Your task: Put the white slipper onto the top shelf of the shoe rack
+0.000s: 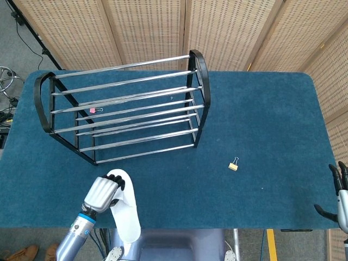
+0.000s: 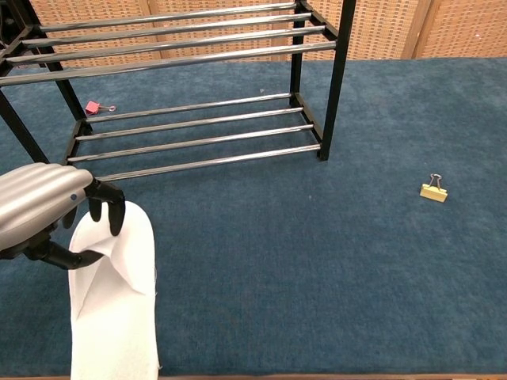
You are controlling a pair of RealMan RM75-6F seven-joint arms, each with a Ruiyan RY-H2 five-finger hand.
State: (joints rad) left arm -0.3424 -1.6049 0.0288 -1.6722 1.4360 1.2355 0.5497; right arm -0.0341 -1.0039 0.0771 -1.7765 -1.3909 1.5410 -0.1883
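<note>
**Q:** Where's the white slipper (image 2: 111, 301) being kept right now, and is it actually being held?

**A:** It's lying flat on the blue table (image 1: 261, 136), toe end pointed toward the shoe rack (image 1: 122, 106), near the front edge and just in front of the rack's bottom rails. The toe is being grabbed by the left hand (image 2: 47, 210): fingers (image 2: 107, 210) are being curled down over the upper, and the thumb is being tucked in at the side. Looks like a closing grip, though it can't be told from either view whether the fabric is being pinched firmly yet. The slipper isn't being lifted at all. The right hand (image 1: 341, 198) is being parked at the far right edge, fingers apart, nothing in it.

**Q:** Tips for this step?

**A:** Probably the grip should be finished before anything is raised; thin soft slippers tend to fold and slide out. The heel is going to droop, so it should be lifted high enough that the top rails are being cleared, then laid across several bars so it isn't dropped through the gaps.
</note>
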